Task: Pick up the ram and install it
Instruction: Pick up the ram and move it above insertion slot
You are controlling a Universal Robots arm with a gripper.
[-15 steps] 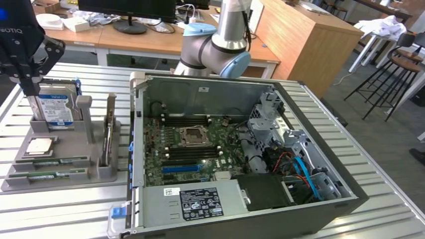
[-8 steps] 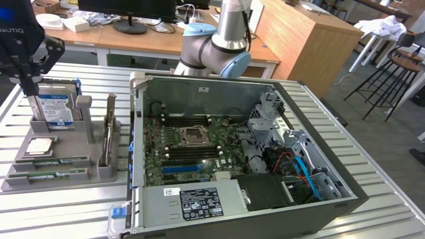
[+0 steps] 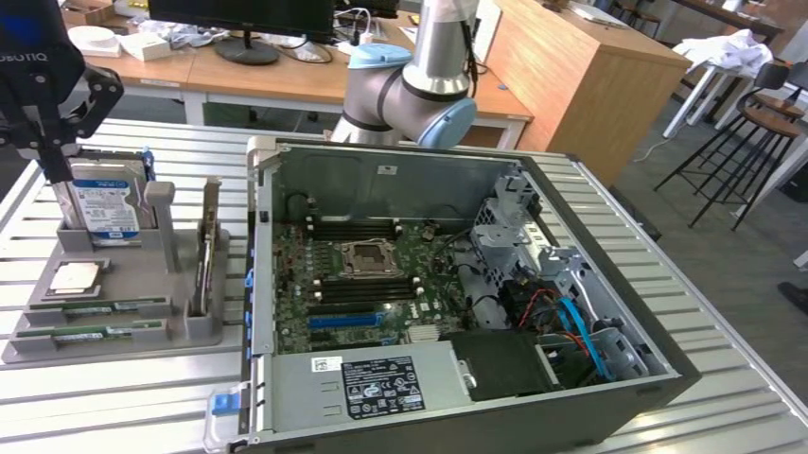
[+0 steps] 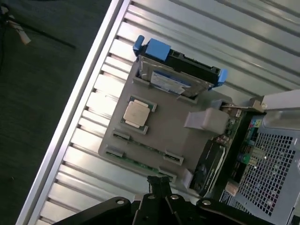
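Your gripper hangs over the gray tray, fingers pressed together and holding nothing.
The frame edge cuts off its upper body. The ram, a thin green stick, lies in a tray slot, and its label is hard to make out.

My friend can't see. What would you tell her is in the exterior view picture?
A black robot gripper, shut and empty, hangs over a grey tray at the exterior view's left, by the upright hard drive. Green ram sticks and a processor lie in the tray. An open computer case sits beside it on a metal table.
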